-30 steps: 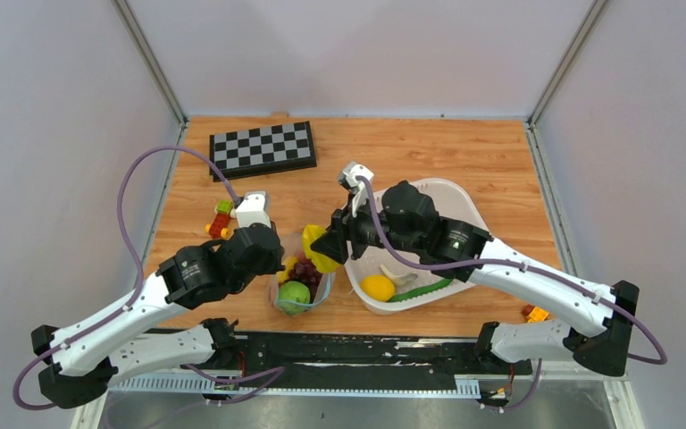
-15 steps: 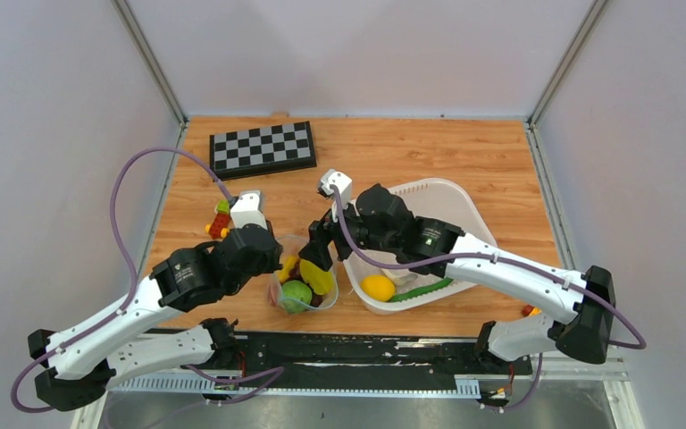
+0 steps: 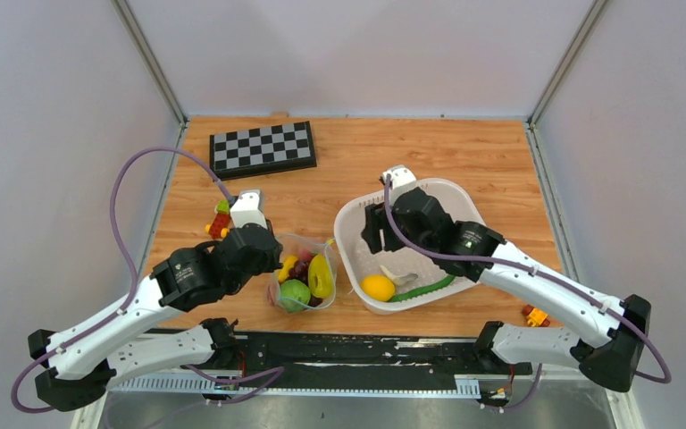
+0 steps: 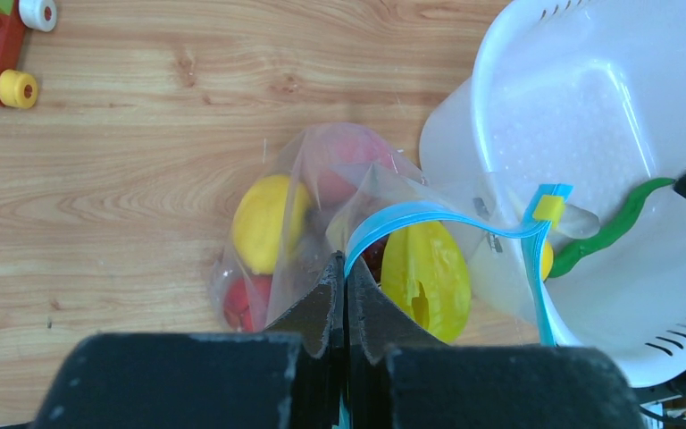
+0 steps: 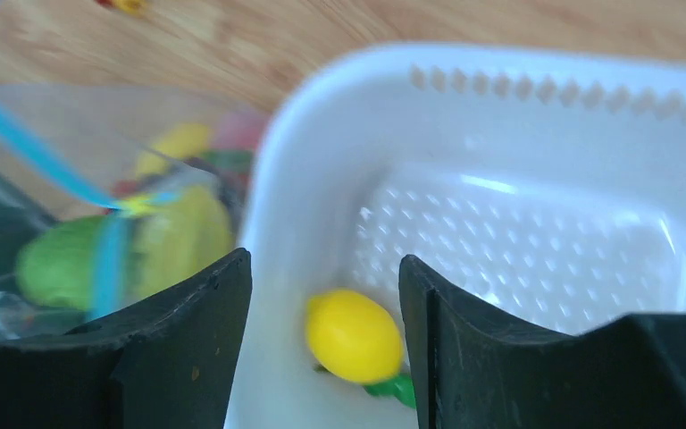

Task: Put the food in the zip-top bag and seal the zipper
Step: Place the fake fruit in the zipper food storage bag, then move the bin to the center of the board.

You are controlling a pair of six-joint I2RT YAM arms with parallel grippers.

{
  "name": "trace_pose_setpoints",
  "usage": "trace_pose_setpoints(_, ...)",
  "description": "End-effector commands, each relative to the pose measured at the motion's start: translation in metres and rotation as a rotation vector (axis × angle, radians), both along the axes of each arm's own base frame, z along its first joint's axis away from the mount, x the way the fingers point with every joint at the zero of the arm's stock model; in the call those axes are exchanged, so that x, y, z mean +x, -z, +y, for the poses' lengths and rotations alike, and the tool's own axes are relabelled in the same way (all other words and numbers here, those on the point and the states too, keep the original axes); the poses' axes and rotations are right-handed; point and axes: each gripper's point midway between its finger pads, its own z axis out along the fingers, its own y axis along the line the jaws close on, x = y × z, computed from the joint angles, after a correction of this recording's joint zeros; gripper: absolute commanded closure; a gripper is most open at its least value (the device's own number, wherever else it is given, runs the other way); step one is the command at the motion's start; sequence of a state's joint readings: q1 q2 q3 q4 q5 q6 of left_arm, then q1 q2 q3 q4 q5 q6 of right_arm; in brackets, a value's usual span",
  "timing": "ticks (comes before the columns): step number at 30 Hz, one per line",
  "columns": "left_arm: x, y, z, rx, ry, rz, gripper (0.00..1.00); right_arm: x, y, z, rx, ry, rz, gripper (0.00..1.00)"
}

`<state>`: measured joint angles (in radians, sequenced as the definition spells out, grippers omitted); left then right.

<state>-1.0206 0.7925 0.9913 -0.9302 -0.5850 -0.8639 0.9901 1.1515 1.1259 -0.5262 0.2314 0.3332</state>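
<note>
The clear zip-top bag (image 3: 302, 273) lies between the arms and holds a green cabbage (image 3: 295, 293), a lemon (image 4: 263, 219), a large yellow fruit (image 4: 424, 277), a strawberry (image 4: 248, 302) and a pink peach (image 4: 348, 156). My left gripper (image 4: 346, 264) is shut on the bag's rim at the teal zipper (image 4: 447, 217), holding the mouth open. My right gripper (image 5: 324, 259) is open and empty above the white basket (image 5: 536, 223). Below it lie a lemon (image 5: 355, 335) and a green chili (image 3: 424, 290).
A folded chessboard (image 3: 263, 147) lies at the far left. Red-yellow-green toy blocks (image 3: 221, 219) sit left of the bag. A small orange toy (image 3: 536, 315) lies at the near right by the right arm's base.
My right gripper carried the large yellow fruit left to the bag's mouth and let it go. It then drew back right over the basket, open. The left gripper stayed put.
</note>
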Motion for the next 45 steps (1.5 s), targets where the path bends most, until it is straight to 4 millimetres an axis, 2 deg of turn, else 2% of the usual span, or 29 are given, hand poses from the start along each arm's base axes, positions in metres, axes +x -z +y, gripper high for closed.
trace_pose_setpoints(1,0.005,-0.005,0.001,-0.012,-0.016,-0.027,1.00,-0.008,0.072,-0.063,-0.149,0.174,0.230,0.40)
trace_pose_setpoints(4,0.003,-0.005,0.004,-0.009,-0.024,-0.027,1.00,-0.031,0.099,-0.081,-0.195,0.122,0.345,0.41)
trace_pose_setpoints(6,0.003,-0.004,0.007,-0.007,-0.035,-0.028,1.00,-0.045,0.104,-0.089,-0.216,0.103,0.401,0.41)
trace_pose_setpoints(9,0.003,-0.005,0.010,-0.010,-0.042,-0.037,1.00,-0.061,0.115,-0.115,-0.281,0.162,0.496,0.33)
trace_pose_setpoints(11,0.004,-0.005,0.012,-0.003,-0.048,-0.041,1.00,-0.063,0.127,-0.133,-0.326,0.224,0.537,0.32)
trace_pose_setpoints(14,0.006,-0.003,0.010,0.005,-0.043,-0.048,1.00,-0.045,0.139,-0.158,-0.376,0.339,0.538,0.29)
trace_pose_setpoints(16,0.008,-0.003,0.007,0.011,-0.037,-0.055,1.00,-0.018,0.138,-0.170,-0.377,0.415,0.503,0.29)
trace_pose_setpoints(18,0.010,-0.005,0.005,0.020,-0.031,-0.060,1.00,0.019,0.126,-0.170,-0.326,0.455,0.442,0.29)
trace_pose_setpoints(22,0.012,-0.003,0.003,0.044,-0.020,-0.058,1.00,0.106,0.108,-0.145,-0.191,0.394,0.271,0.27)
trace_pose_setpoints(26,0.012,-0.006,0.009,0.064,-0.030,-0.066,1.00,0.183,0.107,-0.125,-0.235,0.316,0.152,0.26)
trace_pose_setpoints(30,0.014,-0.008,0.022,0.090,-0.066,-0.083,1.00,0.241,0.120,-0.093,-0.286,0.157,0.140,0.25)
trace_pose_setpoints(32,0.014,-0.010,0.028,0.105,-0.079,-0.088,1.00,0.266,0.109,-0.069,-0.270,0.027,0.061,0.24)
trace_pose_setpoints(34,0.015,-0.011,0.033,0.118,-0.093,-0.092,0.99,0.280,0.098,-0.037,-0.219,-0.157,-0.053,0.23)
trace_pose_setpoints(36,0.016,-0.011,0.034,0.125,-0.096,-0.096,0.99,0.278,0.095,-0.006,-0.157,-0.354,-0.098,0.23)
trace_pose_setpoints(38,0.017,-0.013,0.034,0.135,-0.088,-0.095,0.99,0.268,0.093,0.000,-0.203,-0.451,-0.068,0.23)
trace_pose_setpoints(41,0.016,-0.015,0.041,0.152,-0.103,-0.099,0.99,0.236,0.096,-0.013,-0.223,-0.462,0.006,0.24)
trace_pose_setpoints(45,0.017,-0.017,0.043,0.143,-0.103,-0.117,0.99,0.171,0.089,-0.033,-0.183,-0.471,0.049,0.25)
